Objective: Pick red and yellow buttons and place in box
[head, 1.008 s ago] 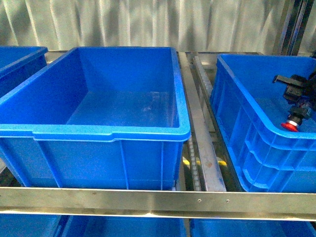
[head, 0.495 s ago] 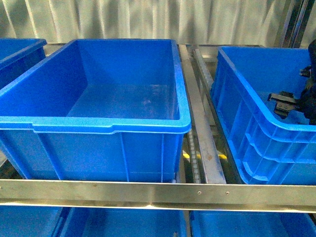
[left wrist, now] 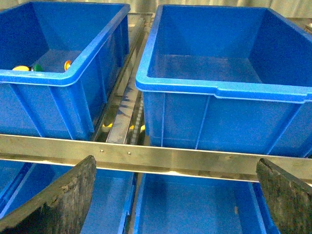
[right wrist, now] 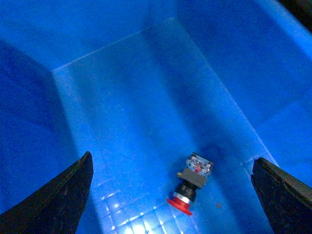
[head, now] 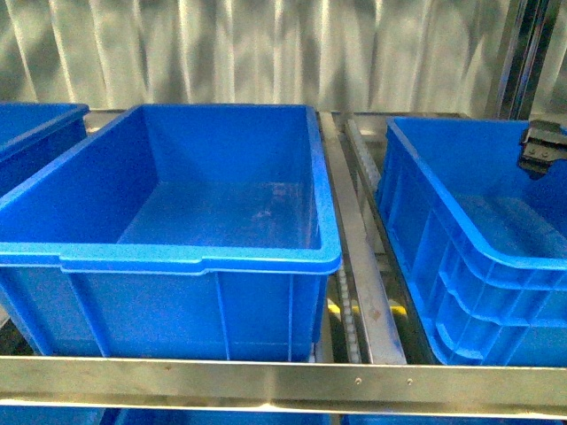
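Filling the front view, the bare middle bin (head: 199, 258) stands beside the box (head: 478, 292) at right, whose wall hides its near floor. Only the right wrist view shows the right gripper's (right wrist: 170, 161) fingers (right wrist: 63, 195) parted, holding nothing, above the box floor where a red button (right wrist: 191, 185) lies. Only the left wrist view looks into the left bin (left wrist: 73, 78), upper left, past the left gripper's (left wrist: 175, 163) spread fingers (left wrist: 63, 200): yellow cap (left wrist: 20, 68), green cap (left wrist: 38, 68), orange cap (left wrist: 67, 64).

2 bins, box (head: 461, 266) and middle bin (head: 199, 258): moulded plastic, smooth, semi-gloss; floors faintly scuffed.
Shelf rail (head: 266, 379): brushed metal, dull sheen.
Backdrop: hanging fabric curtain, soft folds.
Red button (right wrist: 191, 183): glossy plastic cap, matt dark body.
Left gripper (left wrist: 175, 161) fingers (left wrist: 58, 204): black, matt, rough.
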{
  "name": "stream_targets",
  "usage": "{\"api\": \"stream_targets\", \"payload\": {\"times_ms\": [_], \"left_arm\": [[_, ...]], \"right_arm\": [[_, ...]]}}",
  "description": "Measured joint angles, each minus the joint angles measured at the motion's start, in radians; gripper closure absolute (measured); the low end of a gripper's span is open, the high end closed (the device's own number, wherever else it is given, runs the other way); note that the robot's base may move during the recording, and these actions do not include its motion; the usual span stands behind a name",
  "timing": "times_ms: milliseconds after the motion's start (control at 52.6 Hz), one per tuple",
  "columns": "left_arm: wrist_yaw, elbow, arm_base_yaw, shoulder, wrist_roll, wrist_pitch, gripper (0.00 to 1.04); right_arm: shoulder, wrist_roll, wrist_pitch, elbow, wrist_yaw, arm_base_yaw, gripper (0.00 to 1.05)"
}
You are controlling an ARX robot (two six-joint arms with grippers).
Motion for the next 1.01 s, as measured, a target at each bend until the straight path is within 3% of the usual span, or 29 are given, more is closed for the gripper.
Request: {"api": "stream_targets", "payload": {"times_ms": [57, 95, 171, 228, 266, 342, 419, 590, 1008], "left_arm": [[0.0, 0.0, 0.0, 0.0, 0.0, 0.0, 0.08], [0.0, 0.0, 0.0, 0.0, 0.0, 0.0, 0.08], [-0.001, 0.0, 0.0, 0.0, 0.0, 0.0, 0.08], [0.001, 0.0, 0.0, 0.0, 0.0, 0.0, 0.08], [0.0, 0.0, 0.0, 0.0, 0.0, 0.0, 0.08], [0.0, 0.0, 0.0, 0.0, 0.0, 0.0, 0.08], [-0.001, 0.0, 0.0, 0.0, 0.0, 0.0, 0.08], [0.0, 0.0, 0.0, 0.0, 0.0, 0.0, 0.08], [0.0, 0.0, 0.0, 0.0, 0.0, 0.0, 0.08]], "right_arm": [[-0.075, 0.011, 0.017, -0.061, -0.001, 0.006, 0.07], [-0.123, -0.006, 0.067, -0.115, -0.051, 0.006, 0.09], [-0.253, -0.118, 0.338, -0.303, -0.266, 0.019, 0.21], [-0.362, -0.191, 0.481, -0.444, -0.317, 0.052, 0.29], [-0.486, -0.25, 0.557, -0.583, -0.302, 0.103, 0.38], [-0.705, -0.298, 0.542, -0.795, -0.259, 0.183, 0.54], [-0.874, -0.316, 0.508, -0.954, -0.254, 0.196, 0.7], [-0.998, -0.33, 0.539, -1.099, -0.239, 0.195, 1.01], [-1.179, -0.333, 0.537, -1.277, -0.24, 0.195, 1.01]]}}
